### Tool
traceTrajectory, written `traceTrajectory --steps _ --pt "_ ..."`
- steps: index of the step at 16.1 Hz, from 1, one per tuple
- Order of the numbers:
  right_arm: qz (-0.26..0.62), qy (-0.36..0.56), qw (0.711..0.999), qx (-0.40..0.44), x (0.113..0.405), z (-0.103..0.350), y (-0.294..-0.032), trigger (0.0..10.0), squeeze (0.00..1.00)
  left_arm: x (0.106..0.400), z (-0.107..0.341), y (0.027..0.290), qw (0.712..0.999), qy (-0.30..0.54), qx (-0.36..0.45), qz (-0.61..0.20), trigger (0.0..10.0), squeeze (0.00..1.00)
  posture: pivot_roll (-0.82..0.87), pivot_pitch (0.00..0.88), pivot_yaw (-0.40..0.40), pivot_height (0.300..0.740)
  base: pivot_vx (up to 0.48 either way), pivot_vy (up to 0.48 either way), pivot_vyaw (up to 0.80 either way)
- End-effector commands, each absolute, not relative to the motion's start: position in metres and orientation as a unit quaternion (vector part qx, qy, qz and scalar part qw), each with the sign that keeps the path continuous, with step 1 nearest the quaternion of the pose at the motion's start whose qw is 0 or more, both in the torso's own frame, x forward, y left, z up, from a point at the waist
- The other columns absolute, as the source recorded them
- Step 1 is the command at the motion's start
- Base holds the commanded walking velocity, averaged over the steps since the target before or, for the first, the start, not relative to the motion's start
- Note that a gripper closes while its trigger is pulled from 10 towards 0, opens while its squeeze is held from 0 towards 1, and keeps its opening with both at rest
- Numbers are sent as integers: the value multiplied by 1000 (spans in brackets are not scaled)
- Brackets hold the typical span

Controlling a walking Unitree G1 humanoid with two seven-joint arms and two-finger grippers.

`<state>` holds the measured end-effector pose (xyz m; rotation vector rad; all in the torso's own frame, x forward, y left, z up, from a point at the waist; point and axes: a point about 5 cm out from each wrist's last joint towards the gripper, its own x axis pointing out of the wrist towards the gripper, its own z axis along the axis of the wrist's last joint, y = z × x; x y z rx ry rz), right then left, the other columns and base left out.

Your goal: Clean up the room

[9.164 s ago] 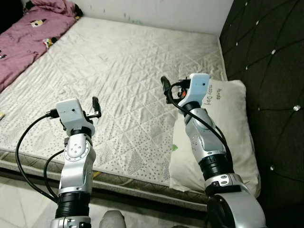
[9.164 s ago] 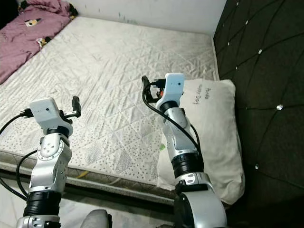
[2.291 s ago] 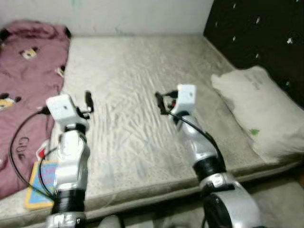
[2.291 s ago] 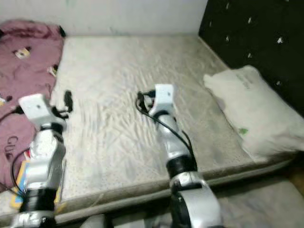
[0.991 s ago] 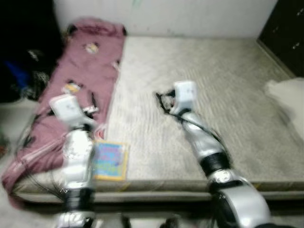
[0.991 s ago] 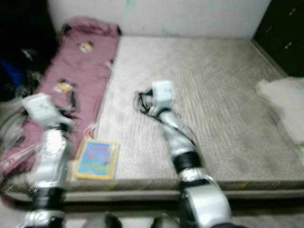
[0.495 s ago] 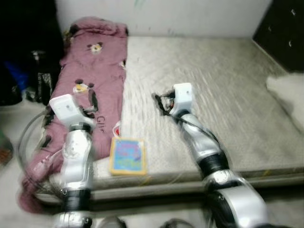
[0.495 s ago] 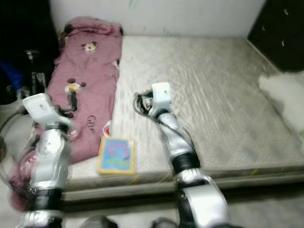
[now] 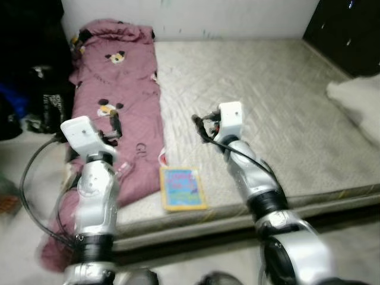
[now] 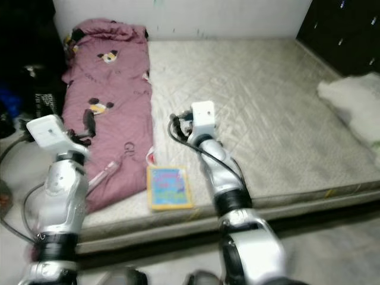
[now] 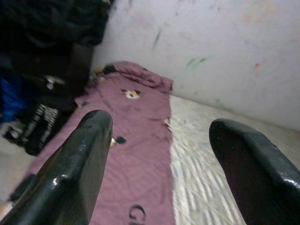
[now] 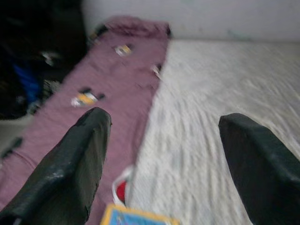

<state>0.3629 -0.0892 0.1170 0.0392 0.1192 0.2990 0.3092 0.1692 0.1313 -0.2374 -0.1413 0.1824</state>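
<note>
We stand at the foot edge of the bed [image 9: 279,107], both arms raised over it. Left claw [image 11: 157,140]: fingers [image 11: 82,164] spread wide apart, holding nothing. Right claw [image 12: 161,154]: fingers likewise wide apart, empty.

Task's nearest thing, in our judgement: the colourful book [image 9: 183,188], lying flat on the mattress just inside the near edge, between our two arms. Its long axis runs roughly from the near edge toward the far wall. It sits below and slightly to the left of the right claw, whose wrist view catches the book's yellow corner [image 12: 136,219] at the frame's rim. The right arm [image 9: 246,172] looks the nearer one; the left arm [image 9: 95,196] hangs over the bed's left side, above the blanket.

Around it:
- Pink blanket [image 9: 116,101] with cartoon prints runs along the left edge of the bed from the far wall down past the near corner, spilling toward the floor. Its hem lies just beside the book.
- A small red-and-white item [image 9: 162,159] sits just beyond the book's far end; too blurred to identify.
- White pillow [image 9: 356,104] at the right edge, well apart.
- Dark clutter [image 9: 29,89] on the floor left of the bed.

Nothing stands between right claw and book.
</note>
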Motion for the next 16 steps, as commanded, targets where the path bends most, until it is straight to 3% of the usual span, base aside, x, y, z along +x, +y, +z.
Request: traceTrajectory --steps 1,9,16 --pt "144 50 988 19 366 123 -90 10000 0 312 133 170 987 -72 -108 92 10000 0 -37 0 -52 740 0 0 0" --pt "132 54 990 20 362 118 -97 10000 0 304 128 182 990 -62 -81 94 10000 0 -20 0 -68 740 0 0 0" --pt "90 26 995 35 348 119 -114 10000 0 267 108 186 999 -11 40 4 10000 0 -2 11 -74 740 0 0 0"
